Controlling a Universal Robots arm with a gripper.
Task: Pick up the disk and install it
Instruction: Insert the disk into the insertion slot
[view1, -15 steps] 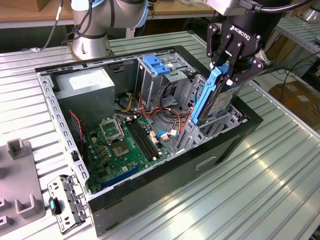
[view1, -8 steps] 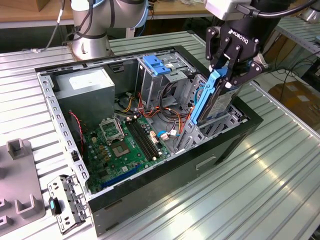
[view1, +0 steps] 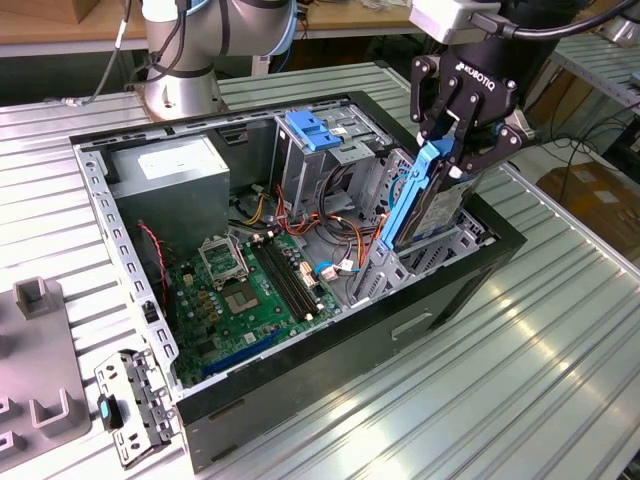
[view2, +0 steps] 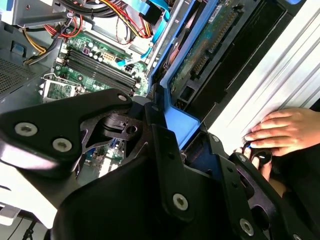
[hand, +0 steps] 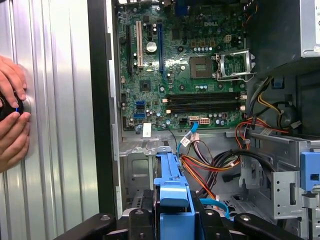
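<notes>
Disk (view1: 432, 205) gripped on edge above the computer case (view1: 330, 385).
Right of the case's circuit board (view1: 240, 290) in the exterior view, the disk stood steeply tilted, long axis pointing down into the case's drive bay (view1: 450, 248), its top end clamped by the pincer (view1: 462, 150) just above.

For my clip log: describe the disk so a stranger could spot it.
Find the open computer case. At its end on the exterior view's right, the gripper holds the disk nearly upright: a flat grey slab in a blue frame, unlike the boxy power supply.
</notes>
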